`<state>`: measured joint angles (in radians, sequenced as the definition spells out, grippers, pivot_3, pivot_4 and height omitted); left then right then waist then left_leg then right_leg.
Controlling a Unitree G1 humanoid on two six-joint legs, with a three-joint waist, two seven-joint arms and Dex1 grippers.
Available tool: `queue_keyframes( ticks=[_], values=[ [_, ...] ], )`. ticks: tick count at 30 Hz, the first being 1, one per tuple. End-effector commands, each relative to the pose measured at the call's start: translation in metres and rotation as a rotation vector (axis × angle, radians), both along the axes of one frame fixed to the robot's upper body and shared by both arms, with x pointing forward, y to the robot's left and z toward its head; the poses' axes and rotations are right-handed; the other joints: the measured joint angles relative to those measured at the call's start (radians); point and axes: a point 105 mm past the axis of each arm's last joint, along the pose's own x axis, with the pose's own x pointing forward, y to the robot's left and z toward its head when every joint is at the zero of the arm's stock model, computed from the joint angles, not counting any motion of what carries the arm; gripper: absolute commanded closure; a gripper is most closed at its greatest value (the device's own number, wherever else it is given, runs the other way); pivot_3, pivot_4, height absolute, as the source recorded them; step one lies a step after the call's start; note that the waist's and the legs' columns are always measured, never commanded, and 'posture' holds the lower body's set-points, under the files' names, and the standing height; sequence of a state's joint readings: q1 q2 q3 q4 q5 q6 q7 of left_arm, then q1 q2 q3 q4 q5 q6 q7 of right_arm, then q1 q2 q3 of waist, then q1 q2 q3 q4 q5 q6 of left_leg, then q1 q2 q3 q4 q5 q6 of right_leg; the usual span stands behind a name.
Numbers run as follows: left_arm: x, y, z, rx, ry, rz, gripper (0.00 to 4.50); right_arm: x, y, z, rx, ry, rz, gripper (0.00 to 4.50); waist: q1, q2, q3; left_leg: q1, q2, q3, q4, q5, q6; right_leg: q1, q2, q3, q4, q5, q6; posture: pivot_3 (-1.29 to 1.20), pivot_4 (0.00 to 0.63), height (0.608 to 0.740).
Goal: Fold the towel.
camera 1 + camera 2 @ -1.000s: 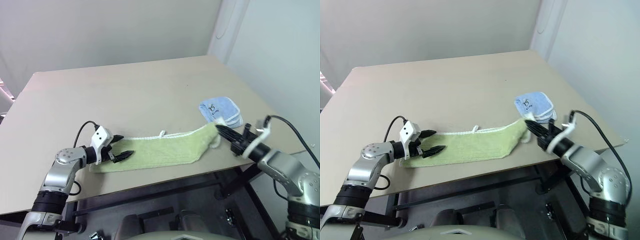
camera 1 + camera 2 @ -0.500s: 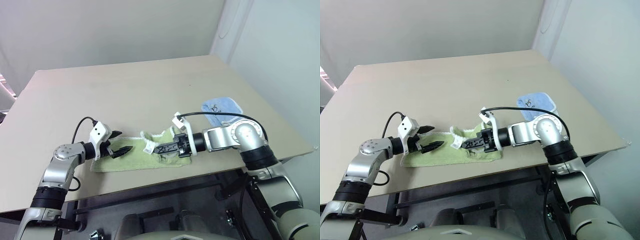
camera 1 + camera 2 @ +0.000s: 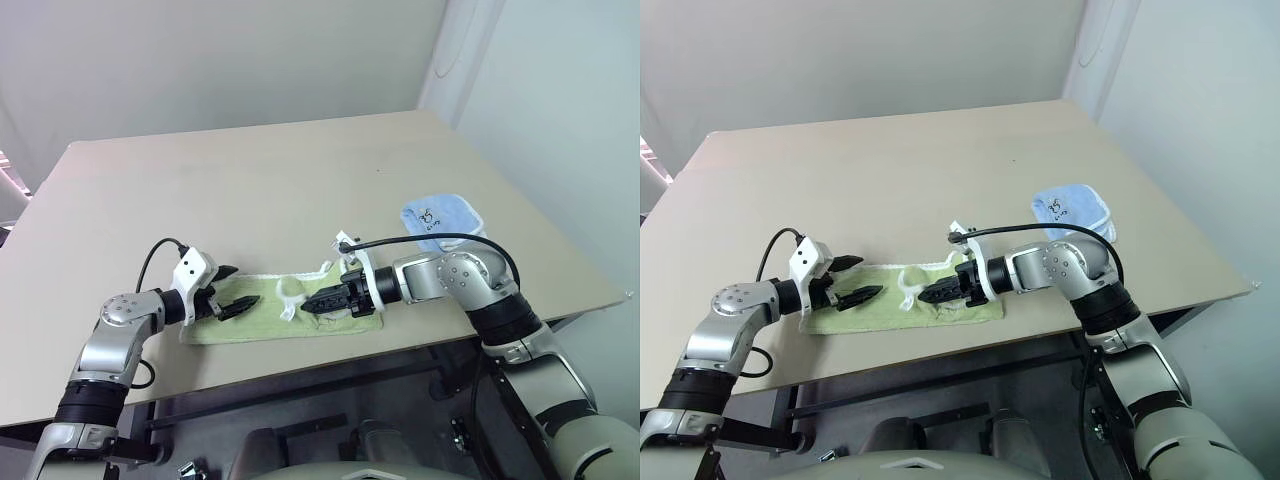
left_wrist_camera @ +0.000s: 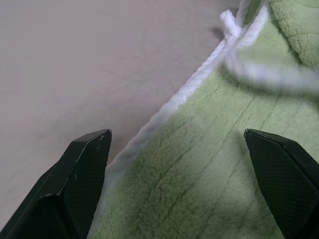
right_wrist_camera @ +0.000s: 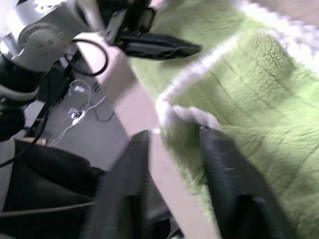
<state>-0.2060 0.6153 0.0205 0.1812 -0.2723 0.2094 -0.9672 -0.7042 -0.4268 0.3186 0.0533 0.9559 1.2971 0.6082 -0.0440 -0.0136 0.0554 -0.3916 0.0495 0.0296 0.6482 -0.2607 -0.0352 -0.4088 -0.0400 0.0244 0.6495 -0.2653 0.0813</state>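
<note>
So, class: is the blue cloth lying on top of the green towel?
No: the blue cloth lies apart on the bare table, right of the green towel.

Folded towel [image 3: 290,312] near front edge of table [image 3: 250,180], between two grippers.

Right end doubled over onto middle; left gripper [image 3: 236,296] over left end, right gripper [image 3: 318,299] at folded-over part, tips facing. Smaller cloth [image 3: 440,218] well apart, behind and to the right, near right table edge.
</note>
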Motion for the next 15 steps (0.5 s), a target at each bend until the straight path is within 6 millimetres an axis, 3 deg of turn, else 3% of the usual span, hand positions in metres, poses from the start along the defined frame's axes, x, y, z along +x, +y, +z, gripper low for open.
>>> queue_keyframes(
  ticks=[1,2,5,7,11,15],
  values=[
    [0.003,0.003,0.015,0.005,-0.054,-0.002,0.0,-0.005,0.006,0.017,0.07,-0.029,0.043,1.66,0.0,0.0,0.0,0.0,0.0,0.0,0.0,0.0,0.0,0.0,0.0,0.0,0.0,0.0,0.0,0.0,0.0,0.74],
    [0.003,0.003,0.015,0.005,-0.053,-0.003,0.0,-0.003,0.006,0.025,0.109,-0.048,0.04,1.39,0.0,0.0,0.0,0.0,0.0,0.0,0.0,0.0,0.0,0.0,0.0,0.0,0.0,0.0,0.0,0.0,0.0,0.74],
    [0.003,0.004,0.016,0.007,-0.054,-0.003,0.0,0.006,-0.003,0.051,0.17,-0.237,0.022,1.39,0.001,0.0,0.0,0.0,0.0,0.0,0.0,0.0,0.0,0.0,0.0,0.0,0.0,0.0,0.0,0.0,0.0,0.74],
    [0.004,0.004,0.017,0.008,-0.056,-0.001,0.0,0.008,-0.012,0.059,0.154,-0.344,0.026,1.39,0.003,0.0,0.0,0.0,0.0,0.0,0.0,0.0,0.0,0.0,0.0,0.0,0.0,0.0,0.0,0.0,0.0,0.74],
    [0.005,0.006,0.017,0.016,-0.059,-0.001,0.0,0.007,-0.04,0.035,-0.096,-0.584,0.131,1.39,0.004,0.0,0.0,0.0,-0.001,0.0,0.0,0.0,0.0,0.0,-0.001,0.0,-0.001,-0.001,-0.001,0.0,0.0,0.74],
    [0.008,0.005,0.017,0.018,-0.06,-0.003,0.0,0.008,-0.051,0.026,-0.135,-0.659,0.191,1.39,-0.004,0.0,0.0,0.001,0.0,0.001,0.0,0.0,0.0,0.0,0.0,0.0,-0.001,-0.002,-0.003,0.0,0.0,0.74]
  ],
)
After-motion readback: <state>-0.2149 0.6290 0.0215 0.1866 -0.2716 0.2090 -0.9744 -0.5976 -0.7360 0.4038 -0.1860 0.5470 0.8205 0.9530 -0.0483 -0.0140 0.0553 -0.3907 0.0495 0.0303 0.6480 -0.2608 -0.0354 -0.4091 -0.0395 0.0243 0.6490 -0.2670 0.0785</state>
